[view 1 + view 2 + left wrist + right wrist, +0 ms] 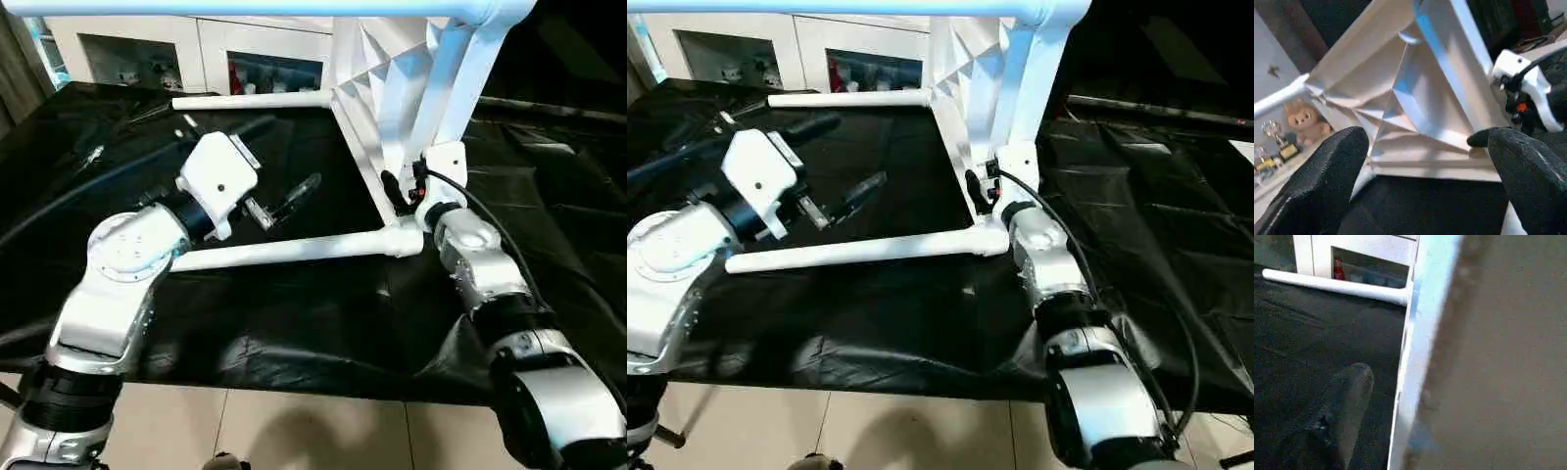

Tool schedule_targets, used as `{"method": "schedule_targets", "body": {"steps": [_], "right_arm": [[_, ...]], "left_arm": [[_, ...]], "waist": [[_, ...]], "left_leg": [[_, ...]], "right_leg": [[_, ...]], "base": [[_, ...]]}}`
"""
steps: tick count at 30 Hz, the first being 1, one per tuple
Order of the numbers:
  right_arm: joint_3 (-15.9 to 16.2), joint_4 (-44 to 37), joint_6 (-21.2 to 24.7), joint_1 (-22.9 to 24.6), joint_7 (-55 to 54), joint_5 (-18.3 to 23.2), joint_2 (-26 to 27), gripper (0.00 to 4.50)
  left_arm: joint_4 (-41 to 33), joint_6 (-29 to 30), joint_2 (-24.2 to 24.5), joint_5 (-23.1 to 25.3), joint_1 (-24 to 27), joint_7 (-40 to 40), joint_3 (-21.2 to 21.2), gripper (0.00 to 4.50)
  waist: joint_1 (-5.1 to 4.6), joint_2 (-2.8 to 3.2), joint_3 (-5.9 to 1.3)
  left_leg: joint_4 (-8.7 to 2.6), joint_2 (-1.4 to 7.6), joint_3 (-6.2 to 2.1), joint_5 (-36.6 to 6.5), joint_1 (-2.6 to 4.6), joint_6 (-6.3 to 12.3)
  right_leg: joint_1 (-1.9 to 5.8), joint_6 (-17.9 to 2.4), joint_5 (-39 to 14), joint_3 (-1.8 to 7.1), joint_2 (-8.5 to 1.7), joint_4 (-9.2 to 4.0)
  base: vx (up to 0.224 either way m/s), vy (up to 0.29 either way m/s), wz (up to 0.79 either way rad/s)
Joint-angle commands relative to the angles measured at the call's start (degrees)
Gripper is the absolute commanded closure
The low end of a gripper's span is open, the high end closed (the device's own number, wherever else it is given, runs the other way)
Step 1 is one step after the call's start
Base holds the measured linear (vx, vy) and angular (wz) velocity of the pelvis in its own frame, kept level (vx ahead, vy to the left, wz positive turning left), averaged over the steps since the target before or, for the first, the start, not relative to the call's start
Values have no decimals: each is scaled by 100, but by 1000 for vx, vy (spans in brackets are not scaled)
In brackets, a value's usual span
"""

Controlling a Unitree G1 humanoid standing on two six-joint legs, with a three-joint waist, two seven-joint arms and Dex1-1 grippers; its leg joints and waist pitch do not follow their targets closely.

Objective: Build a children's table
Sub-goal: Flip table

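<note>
Tabletop (392, 88) stands on edge, right tool (404, 188) at its rim.

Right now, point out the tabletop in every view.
Left eye view: tabletop standing on edge, upper centre-right.
Right eye view: upper centre.
Left wrist view: its ribbed underside, close ahead.
Right wrist view: its pale rim, very close.
Shared landmark: the far leg meeting its corner.

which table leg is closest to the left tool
The near leg, lying across the black cloth toward the robot, just below the open left tool. The other leg lies further back by the cabinet.
</note>
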Motion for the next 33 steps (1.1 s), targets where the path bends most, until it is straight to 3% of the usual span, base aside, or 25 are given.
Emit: {"method": "schedule_targets", "body": {"steps": [1,10,11,14,15,17,18,19,25,26,28,29,31,33], "right_arm": [[-66,186,-72,-122,41,9,-13,127],[-99,469,-286,-198,135,-37,-32,197],[-119,522,-360,-198,166,-37,-57,215],[-141,537,-397,-203,179,-45,-70,235],[-153,529,-421,-204,190,-61,-85,235],[-156,523,-426,-201,191,-65,-92,245],[-159,528,-436,-200,193,-67,-97,246],[-164,555,-458,-209,196,-70,-99,251],[-175,580,-527,-191,241,-73,-132,252],[-170,580,-540,-195,255,-76,-134,252],[-164,590,-572,-212,270,-83,-136,252],[-162,586,-583,-221,274,-86,-137,252],[-171,565,-596,-227,276,-90,-139,252],[-179,552,-621,-238,278,-102,-146,252]], "left_arm": [[-146,-188,31,1,-183,15,111,0],[-11,-996,296,673,-639,336,269,0],[265,-1348,521,1241,-852,720,305,0],[568,-1542,729,1788,-1019,1104,318,0],[827,-1690,921,2358,-1154,1572,317,0],[899,-1693,982,2538,-1198,1735,319,0],[971,-1622,1060,2760,-1249,1942,321,0],[1017,-1582,1092,2889,-1279,2052,334,0],[1281,-1666,1323,3338,-1522,2601,573,0],[1385,-1725,1361,3348,-1553,2579,551,0],[1653,-1824,1402,3434,-1631,2628,493,0],[1774,-1837,1425,3495,-1667,2673,461,0],[1856,-1828,1438,3574,-1699,2782,460,0],[1917,-1799,1420,3586,-1736,2878,482,28]], "waist": [[-8,41,-409],[-7,49,-411],[-15,70,-409],[-23,94,-416],[-16,115,-419],[-18,121,-425],[-7,192,-425],[-26,174,-422],[-1,159,-427],[7,193,-427],[7,178,-425],[1,215,-425],[6,218,-432],[13,248,-434]], "left_leg": [[-376,59,-16,-1133,233,-295],[-370,68,-28,-1188,227,-330],[-366,61,-31,-1224,223,-324],[-359,54,-40,-1256,237,-337],[-362,63,-48,-1226,237,-366],[-357,64,-53,-1223,237,-380],[-357,59,-63,-1234,248,-418],[-361,64,-55,-1269,244,-419],[-352,50,-67,-1311,240,-405],[-355,50,-73,-1325,241,-419],[-359,50,-70,-1398,243,-437],[-358,44,-72,-1446,249,-458],[-361,49,-79,-1450,246,-468],[-354,49,-82,-1406,246,-462]], "right_leg": [[173,-1040,-144,62,-101,-324],[163,-1011,-254,60,-113,-314],[156,-992,-261,59,-101,-328],[153,-937,-274,59,-98,-325],[157,-982,-253,56,-114,-309],[155,-974,-195,48,-99,-299],[138,-1017,-167,46,-106,-284],[135,-1021,-148,45,-90,-303],[142,-1146,-89,35,-98,-291],[141,-1148,-113,34,-106,-284],[129,-1163,-175,36,-105,-298],[122,-1165,-180,37,-101,-301],[137,-1187,-125,34,-111,-289],[133,-1223,-51,34,-113,-278]], "base": [[0,0,0],[0,0,0],[0,0,0],[0,0,0],[0,0,0],[0,0,0],[0,0,0],[0,0,0],[0,0,0],[0,0,0],[0,0,0],[0,0,0],[0,0,0],[0,0,0]]}}
